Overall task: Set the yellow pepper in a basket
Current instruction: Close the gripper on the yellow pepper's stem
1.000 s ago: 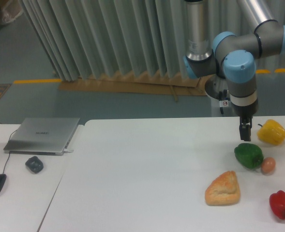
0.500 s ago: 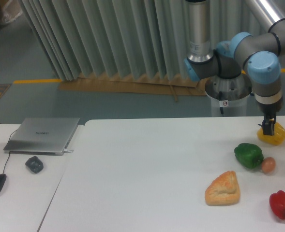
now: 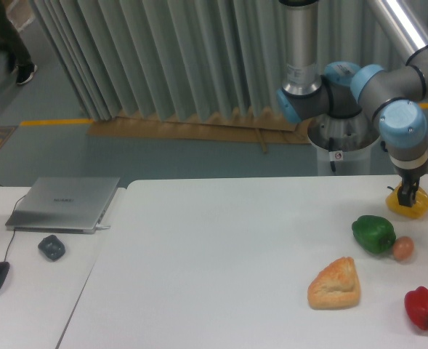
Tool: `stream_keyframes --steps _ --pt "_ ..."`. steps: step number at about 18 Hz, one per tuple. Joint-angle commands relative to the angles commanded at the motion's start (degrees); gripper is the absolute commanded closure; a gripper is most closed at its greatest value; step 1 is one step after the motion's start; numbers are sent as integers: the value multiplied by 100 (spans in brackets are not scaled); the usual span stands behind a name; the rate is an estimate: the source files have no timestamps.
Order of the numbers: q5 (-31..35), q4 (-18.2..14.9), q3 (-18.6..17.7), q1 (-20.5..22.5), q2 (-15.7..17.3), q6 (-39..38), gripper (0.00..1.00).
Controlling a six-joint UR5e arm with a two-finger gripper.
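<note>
a: at the table's far right edge, the yellow pepper sits behind the green pepper.
b: and the gripper is still higher than it, fingers' grip unclear from here.

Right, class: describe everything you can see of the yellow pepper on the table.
The yellow pepper is glossy and lumpy, sitting on the white table near its far right edge, beyond the green pepper. The claw is still higher than its top, dark fingers in front of it, hiding the upper middle. Whether the fingers already grip it cannot be told. Nothing else but the table touches it.
</note>
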Motion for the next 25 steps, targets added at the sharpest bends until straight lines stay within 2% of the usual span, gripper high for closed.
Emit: stream_keyframes --steps 3,8,12,15,21,25 --pt "-341 70 157 0 0 53 0" --pt "-852 799 -149 53 -35 210 0" --pt "-879 809 -272 184 61 316 0" --pt "-896 773 -264 430 211 790 0" --pt "-897 492 -167 440 211 729 0" --pt "-818 510 -299 378 202 730 0"
